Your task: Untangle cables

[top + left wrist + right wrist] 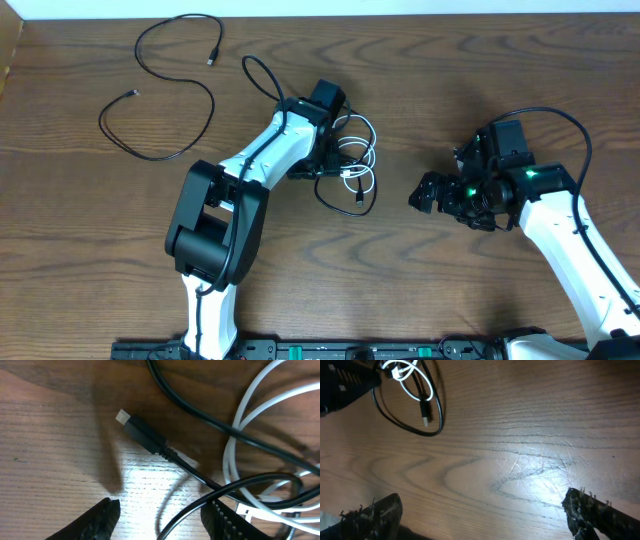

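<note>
Snagging is the main danger. The left hand (162,520) sits low over the tangle (352,165) near the middle of the tabletop (520,435). Its jaws are partly open and astride one black strand, which runs between the fingers unpinched. Just beyond lies a black plug (145,437), and the white cable (227,460) loops across black strands on the right. If the hand shuts and pulls where strands cross, it may drag the whole bundle or tighten the loops instead of freeing one. A thin cord could also slip from a loose pinch. The right hand (482,507) hangs wide open and empty, well to the right, so nothing pins the bundle. A separate black cable (150,158) lies loose at the far left.
</note>
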